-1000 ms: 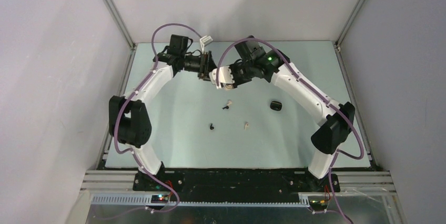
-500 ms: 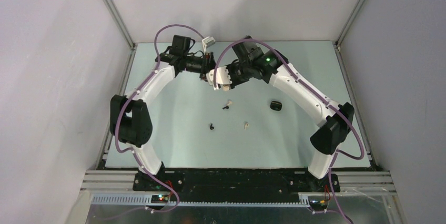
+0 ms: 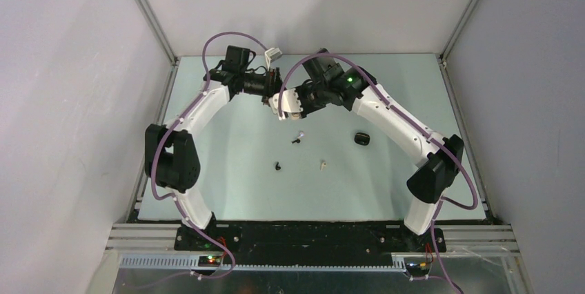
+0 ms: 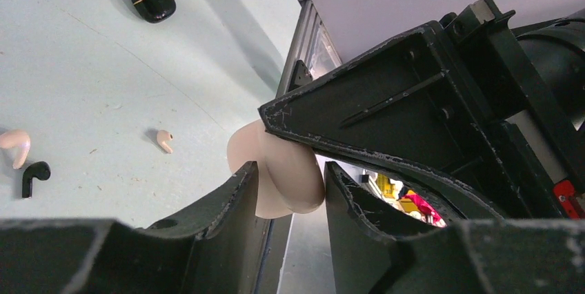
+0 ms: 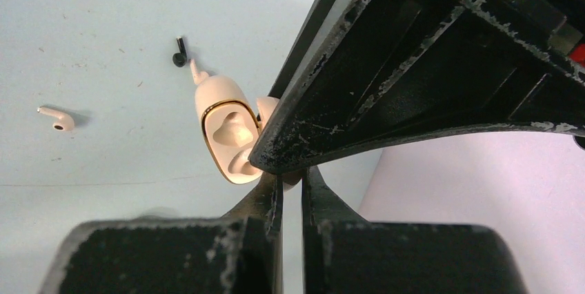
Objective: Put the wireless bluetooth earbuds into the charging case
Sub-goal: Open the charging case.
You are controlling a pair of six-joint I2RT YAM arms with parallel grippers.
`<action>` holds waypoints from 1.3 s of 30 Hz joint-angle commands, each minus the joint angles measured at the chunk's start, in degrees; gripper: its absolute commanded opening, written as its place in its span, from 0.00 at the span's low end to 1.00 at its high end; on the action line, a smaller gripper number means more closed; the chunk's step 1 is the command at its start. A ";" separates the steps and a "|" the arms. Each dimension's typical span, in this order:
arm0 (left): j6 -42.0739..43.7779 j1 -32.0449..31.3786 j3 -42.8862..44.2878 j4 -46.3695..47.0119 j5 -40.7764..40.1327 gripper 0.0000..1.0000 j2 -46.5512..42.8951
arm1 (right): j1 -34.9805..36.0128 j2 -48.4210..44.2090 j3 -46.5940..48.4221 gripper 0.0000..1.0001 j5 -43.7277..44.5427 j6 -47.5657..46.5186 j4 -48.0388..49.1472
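Observation:
A cream charging case (image 4: 286, 173) is held up above the back middle of the table, between both arms. My left gripper (image 4: 290, 170) is closing on its rounded body. My right gripper (image 5: 291, 173) is shut on a thin edge of it, and the open half (image 5: 226, 135) with its two empty wells shows there. In the top view the left gripper (image 3: 268, 91) and the right gripper (image 3: 283, 105) meet. A cream earbud (image 3: 301, 133) and a black earbud (image 3: 295, 141) lie below them. Another black earbud (image 3: 277, 166) and cream earbud (image 3: 323, 164) lie nearer.
A closed black case (image 3: 361, 139) lies on the table to the right of the buds; it also shows in the left wrist view (image 4: 152, 0). The pale table (image 3: 227, 183) is walled by pale panels on the left, right and back.
Both grippers have stayed about where they were with the cream case between them. The buds and the black case have not moved.

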 commanded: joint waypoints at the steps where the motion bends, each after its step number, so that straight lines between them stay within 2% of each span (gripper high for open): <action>1: -0.66 0.15 1.77 0.66 0.33 0.43 -0.75 | 0.34 -1.25 -0.15 0.00 0.61 0.19 1.16; 8: -0.69 -0.20 1.91 0.64 0.61 0.33 -0.37 | 0.51 -1.00 -0.28 0.00 0.40 0.11 1.55; 12: -0.49 -0.22 2.22 0.66 1.15 0.18 -0.15 | 0.71 -0.86 -0.36 0.00 0.53 0.04 1.86; 14: -0.26 -0.21 2.18 0.63 1.18 0.02 -0.16 | 0.72 -0.74 -0.53 0.00 0.66 0.44 2.29; 17: 0.03 -0.16 2.25 0.67 1.18 0.00 -0.34 | 0.66 -0.71 -0.74 0.02 0.75 1.50 2.81; 18: 0.23 -0.10 2.19 0.70 1.23 0.00 -0.31 | 0.51 -0.85 -0.75 0.09 0.59 2.11 2.87; 19: 0.33 0.06 2.16 0.70 1.27 0.00 -0.47 | 0.40 -0.96 -0.64 0.27 0.47 2.55 3.07; 21: 0.64 0.32 2.14 0.71 1.35 0.00 -0.57 | -0.31 -1.61 -0.18 0.45 -0.81 4.25 3.02; 23: 1.07 0.54 2.03 0.63 1.42 0.00 -0.80 | -1.67 -2.82 0.80 0.53 -3.09 6.40 2.35; 28: 2.17 0.82 1.43 0.57 1.22 0.00 -1.06 | -7.22 -6.15 5.01 0.60 -13.83 15.13 -0.88; 31: 2.65 1.11 1.09 0.56 1.27 0.00 -1.11 | -11.81 -8.62 4.23 0.61 -20.56 20.92 -0.82; 35: 3.27 1.51 0.22 0.55 1.30 0.00 -1.64 | -17.11 -12.00 -3.66 0.62 -29.71 27.39 0.45; 39: 3.72 2.13 -1.56 0.56 1.26 0.00 -3.15 | -21.09 -15.80 -18.35 0.59 -34.69 29.43 5.37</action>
